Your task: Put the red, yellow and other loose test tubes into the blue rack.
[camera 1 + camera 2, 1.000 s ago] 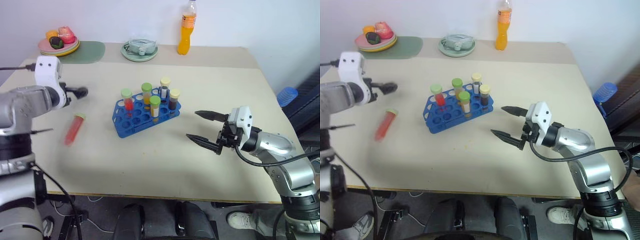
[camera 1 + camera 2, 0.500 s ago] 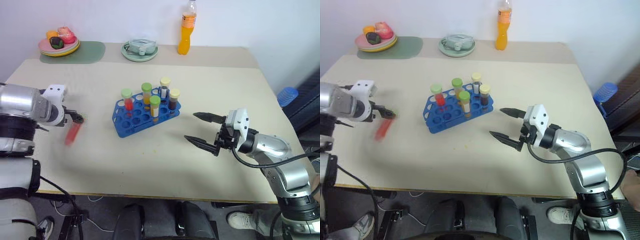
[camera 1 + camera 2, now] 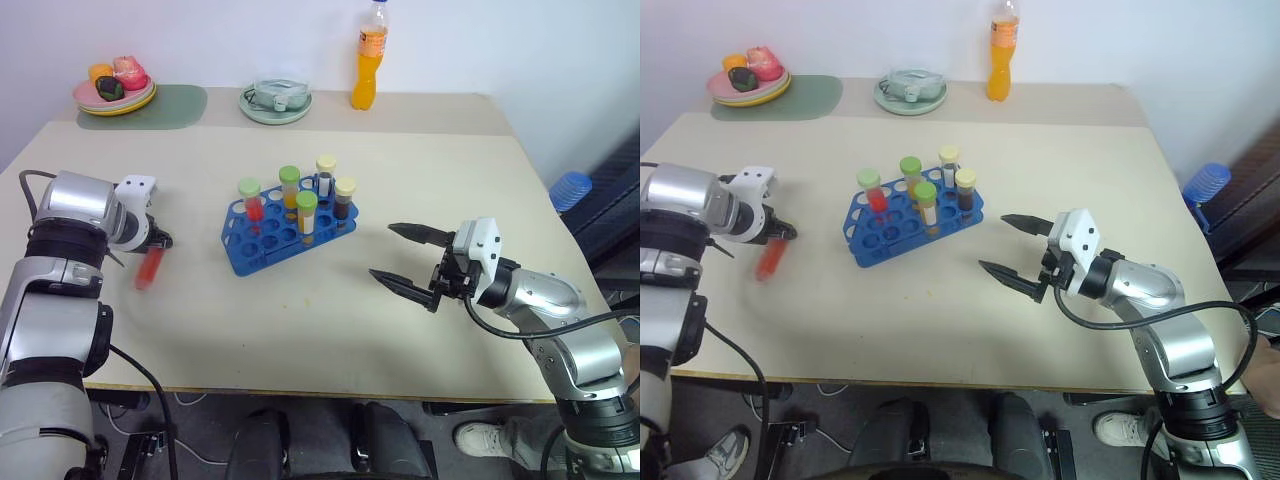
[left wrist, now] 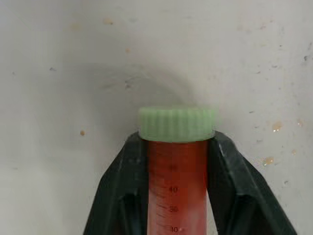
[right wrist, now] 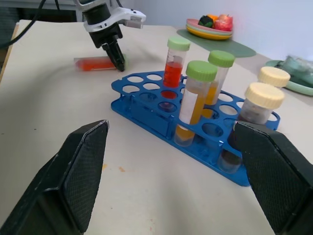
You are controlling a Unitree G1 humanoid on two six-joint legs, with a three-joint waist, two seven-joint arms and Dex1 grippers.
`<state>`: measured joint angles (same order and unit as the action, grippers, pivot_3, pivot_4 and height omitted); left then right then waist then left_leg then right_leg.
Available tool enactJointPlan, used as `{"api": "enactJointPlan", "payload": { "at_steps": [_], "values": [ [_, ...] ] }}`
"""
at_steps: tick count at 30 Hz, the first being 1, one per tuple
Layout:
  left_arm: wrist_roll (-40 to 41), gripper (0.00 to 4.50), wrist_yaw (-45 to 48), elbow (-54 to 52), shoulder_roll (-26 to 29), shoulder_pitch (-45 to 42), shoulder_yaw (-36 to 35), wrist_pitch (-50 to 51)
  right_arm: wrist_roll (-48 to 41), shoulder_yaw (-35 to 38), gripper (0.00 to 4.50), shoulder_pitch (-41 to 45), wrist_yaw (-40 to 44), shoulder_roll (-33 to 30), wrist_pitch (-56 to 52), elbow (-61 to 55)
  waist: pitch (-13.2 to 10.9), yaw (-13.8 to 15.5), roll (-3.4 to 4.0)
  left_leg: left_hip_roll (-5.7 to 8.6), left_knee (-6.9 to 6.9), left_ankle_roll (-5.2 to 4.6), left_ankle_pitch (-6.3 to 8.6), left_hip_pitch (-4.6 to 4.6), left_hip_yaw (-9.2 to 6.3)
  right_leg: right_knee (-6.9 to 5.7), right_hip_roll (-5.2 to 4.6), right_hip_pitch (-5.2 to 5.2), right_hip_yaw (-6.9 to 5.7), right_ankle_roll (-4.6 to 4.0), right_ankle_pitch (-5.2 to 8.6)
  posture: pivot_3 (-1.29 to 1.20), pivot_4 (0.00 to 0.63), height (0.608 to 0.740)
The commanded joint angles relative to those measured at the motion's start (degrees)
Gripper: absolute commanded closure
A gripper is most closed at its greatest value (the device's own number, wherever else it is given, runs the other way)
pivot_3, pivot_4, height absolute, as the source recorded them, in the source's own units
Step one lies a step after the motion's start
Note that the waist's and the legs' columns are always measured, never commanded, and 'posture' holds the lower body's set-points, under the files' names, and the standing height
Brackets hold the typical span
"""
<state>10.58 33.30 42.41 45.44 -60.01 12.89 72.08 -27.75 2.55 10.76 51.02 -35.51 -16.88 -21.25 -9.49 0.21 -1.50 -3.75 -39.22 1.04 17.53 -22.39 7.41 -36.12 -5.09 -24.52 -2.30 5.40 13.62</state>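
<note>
The left gripper (image 3: pixel 158 243) is closed on the red test tube (image 3: pixel 149 267), just under its green cap (image 4: pixel 176 124). The tube lies flat on the worktop (image 3: pixel 300 330), and its long side runs from the gripper back toward the robot. The blue rack (image 3: pixel 262 244) stands near, off to the tube's right, with five tubes in it and many empty holes. The left arm is the nearer one. The right gripper (image 3: pixel 408 259) hangs wide open and empty, on the rack's other side.
</note>
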Motion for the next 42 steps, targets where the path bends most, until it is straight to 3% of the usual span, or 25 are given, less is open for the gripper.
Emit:
{"api": "enactJointPlan", "payload": {
  "at_steps": [1, 9, 12, 13, 15, 18, 19, 30, 42],
  "values": [
    [0.1, 3.47, 1.5, -5.4, 2.2, 2.2, -1.4, 4.1, -0.5, 0.9, 0.3, 1.4, -0.1, -0.7, -0.2, -1.5, 0.0, -0.2, -0.01, -0.01, 0.0, 0.0, 0.0, -0.01, 0.0, 0.01, 0.0, 0.0, 0.0, 0.0, 0.0, 0.0, 0.15, 0.74],
    [2.2, 3.47, 0.5, -20.1, 5.5, 7.6, -7.6, 11.3, -0.8, 0.6, 0.3, 2.7, 1.5, -1.1, -0.3, -0.1, 0.0, -0.8, -0.07, -0.01, 0.0, -0.01, 0.0, -0.08, -0.02, 0.03, -0.01, -0.03, 0.0, 0.01, 0.0, 0.0, 0.15, 0.74],
    [1.6, 3.47, -0.3, -24.8, 5.9, 10.4, -7.5, 9.5, -0.8, 0.5, 0.3, 3.0, 2.3, -1.3, -0.2, 0.5, 0.0, -0.8, -0.07, -0.01, 0.0, -0.01, 0.0, -0.08, -0.02, 0.03, -0.02, -0.03, 0.0, 0.01, 0.0, 0.0, 0.15, 0.74],
    [1.0, 2.54, -0.3, -27.0, 6.6, 11.7, -6.6, 7.7, -0.8, 0.6, 0.3, 3.2, 2.4, -1.3, -0.2, 0.6, 0.0, -0.8, -0.07, 0.0, 0.0, -0.01, 0.0, -0.08, -0.02, 0.04, -0.01, -0.03, 0.0, 0.01, 0.0, 0.0, 0.15, 0.74],
    [0.8, 1.74, -1.4, -28.8, 6.4, 12.8, -7.3, 7.8, -0.9, 0.8, 0.3, 3.3, 2.6, -1.3, -0.2, 0.9, 0.0, -0.8, -0.07, -0.01, 0.0, -0.01, 0.0, -0.08, -0.02, 0.03, -0.01, -0.03, 0.0, 0.01, 0.0, 0.0, 0.15, 0.74],
    [1.0, 0.15, -3.9, -28.4, 4.7, 12.4, -10.0, 10.8, -0.6, 0.7, 0.3, 3.1, 2.9, -1.2, 0.2, 1.2, 0.0, -0.7, -0.07, 0.0, -0.01, 0.0, 0.0, -0.08, -0.02, 0.03, -0.01, -0.04, 0.0, 0.0, 0.0, 0.0, 0.15, 0.74],
    [1.1, 0.02, -4.1, -28.7, 4.7, 12.4, -10.0, 10.9, -0.5, 0.6, 0.3, 3.1, 3.0, -1.1, 0.3, 1.3, 0.0, -0.8, -0.08, 0.0, -0.01, -0.01, 0.0, -0.08, -0.02, 0.03, -0.02, -0.03, 0.0, 0.0, 0.0, 0.0, 0.15, 0.74],
    [3.3, 0.02, -5.9, -34.4, 4.9, 14.0, -11.3, 20.1, -1.5, 1.9, 0.3, 0.1, 3.0, -2.1, -0.6, -0.8, 0.0, -0.8, -0.07, 0.0, -0.01, 0.0, 0.0, -0.08, -0.02, 0.03, -0.01, -0.03, 0.0, 0.01, 0.0, 0.0, 0.15, 0.74],
    [4.5, 0.02, -10.0, -33.4, 4.6, 15.2, -12.3, 20.4, -2.9, 1.7, 0.3, -0.2, 2.5, -2.4, -3.5, -2.7, 0.0, -0.8, -0.08, 0.0, -0.01, 0.0, 0.0, -0.06, -0.03, 0.02, -0.01, -0.03, 0.0, 0.0, 0.0, 0.0, 0.15, 0.74]
  ]
}}
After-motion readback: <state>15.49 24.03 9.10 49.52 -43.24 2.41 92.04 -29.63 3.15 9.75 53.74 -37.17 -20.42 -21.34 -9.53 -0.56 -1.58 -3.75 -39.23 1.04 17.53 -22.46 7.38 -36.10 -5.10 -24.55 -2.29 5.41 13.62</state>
